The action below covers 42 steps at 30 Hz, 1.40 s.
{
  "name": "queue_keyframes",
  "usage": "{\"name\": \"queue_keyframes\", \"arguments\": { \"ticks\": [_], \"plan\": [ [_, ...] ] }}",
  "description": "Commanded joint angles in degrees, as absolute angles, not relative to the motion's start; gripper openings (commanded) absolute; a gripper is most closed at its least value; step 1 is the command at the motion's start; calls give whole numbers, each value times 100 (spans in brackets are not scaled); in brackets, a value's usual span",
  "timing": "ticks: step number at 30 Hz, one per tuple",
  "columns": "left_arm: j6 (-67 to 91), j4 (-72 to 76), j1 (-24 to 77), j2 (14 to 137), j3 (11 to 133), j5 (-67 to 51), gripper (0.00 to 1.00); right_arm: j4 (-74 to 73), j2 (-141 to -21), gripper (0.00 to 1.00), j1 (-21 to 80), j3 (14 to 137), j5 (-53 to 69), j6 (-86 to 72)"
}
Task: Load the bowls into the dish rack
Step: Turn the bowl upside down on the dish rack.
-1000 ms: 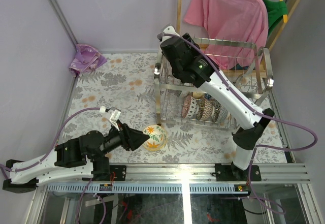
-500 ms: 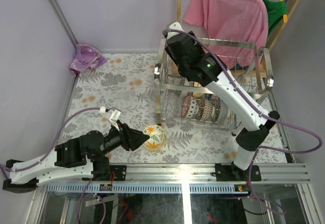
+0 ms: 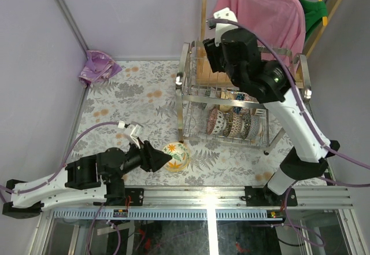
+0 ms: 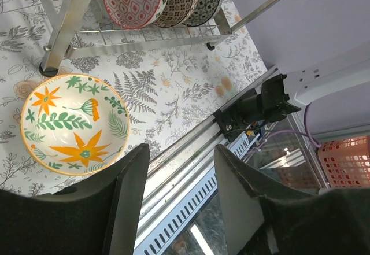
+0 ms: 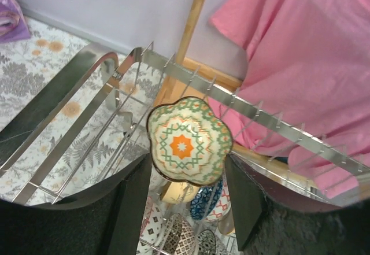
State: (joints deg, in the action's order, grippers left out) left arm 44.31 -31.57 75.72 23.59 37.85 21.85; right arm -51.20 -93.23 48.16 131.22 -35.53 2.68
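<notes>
Purple cloth (image 3: 98, 67) lies bunched in the far left corner of the table (image 3: 133, 102). Near the middle of the near edge, your left gripper (image 4: 182, 154) stands partly open and empty. The flower-painted bowl (image 4: 75, 125) sits upright just beside one finger, not between the jaws. Right of it, toward the far right corner, stands the dish rack (image 3: 182, 110), with a row of patterned bowls (image 3: 231, 123) on edge in its lower tier. Above the upper tier, your right gripper (image 5: 188, 174) is partly open and empty, a scalloped bowl (image 5: 189, 136) standing in that tier beyond its fingers. Placing this bowl looks done: your right gripper has let go and moved up from it.
</notes>
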Motion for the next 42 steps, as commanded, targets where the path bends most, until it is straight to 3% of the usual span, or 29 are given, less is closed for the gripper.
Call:
{"name": "queue_keyframes", "arguments": {
  "ticks": [1,12,17,20,23,24,25,34,42],
  "plan": [
    [4539,-3252,7594,2463,3989,2093,48,-5769,-9830,61,4699,13224,-2755,775],
    [4520,-3160,7596,2576,4033,2092,48,-5880,-10281,61,4456,13169,-2692,629],
    [4492,-3194,7593,2575,4086,2127,48,-5865,-10371,53,4375,13124,-2862,643],
    [4470,-3231,7590,2592,4153,2136,48,-5860,-10439,42,4248,13196,-2528,589],
    [4456,-3273,7594,2610,4202,2153,48,-5901,-10476,18,4219,13282,-2299,551],
    [4456,-3278,7593,2609,4214,2153,48,-5902,-10470,6,4219,13307,-2244,537],
    [4456,-3278,7587,2609,4218,2153,48,-5906,-10448,1,4219,13337,-2194,514],
    [4480,-3274,7589,2719,4275,2112,48,-5544,-9806,0,4101,13573,-814,-95],
    [4517,-3186,7588,2759,4259,2073,48,-2976,-8292,0,3462,11369,1103,-2002]
  ]
}}
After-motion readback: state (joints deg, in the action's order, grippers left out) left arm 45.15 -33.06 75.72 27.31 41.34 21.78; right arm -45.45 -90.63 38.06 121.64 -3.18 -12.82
